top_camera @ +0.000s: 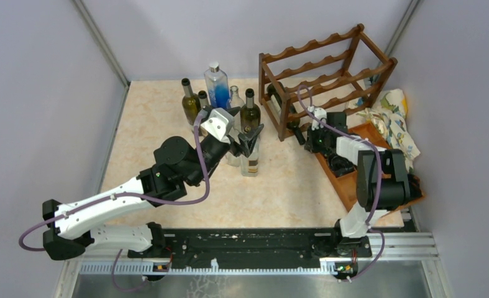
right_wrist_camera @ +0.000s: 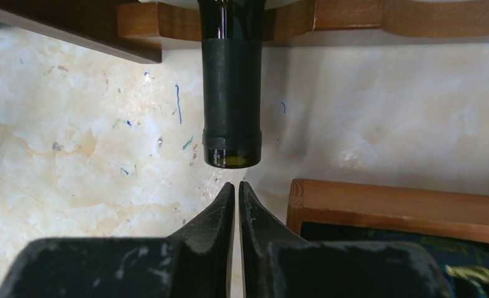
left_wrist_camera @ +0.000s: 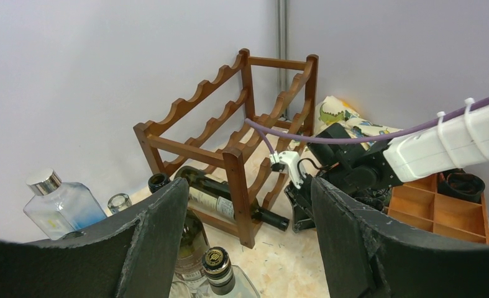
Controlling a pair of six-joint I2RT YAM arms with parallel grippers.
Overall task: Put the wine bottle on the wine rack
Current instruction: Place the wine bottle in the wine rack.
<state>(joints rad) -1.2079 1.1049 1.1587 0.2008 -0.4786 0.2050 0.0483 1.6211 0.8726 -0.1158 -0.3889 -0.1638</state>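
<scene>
Wine bottle lying in wine rack lowest tier, right jaws closed empty just off its mouth, left jaws wide apart

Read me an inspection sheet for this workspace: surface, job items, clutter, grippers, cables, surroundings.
Surface: beige marbled table, faint pen marks.
Job's things: wine rack upright, far right; wine bottle lying in its bottom tier, neck protruding.
Clutter: standing bottles mid-table; compartment tray and patterned cloth at right.
Grippers: left gripper open above standing bottles; right gripper shut, empty, just short of the wine bottle's mouth.
Cables: purple cables looped along both arms, nothing snagged seen.
Surroundings: plain grey walls.
</scene>
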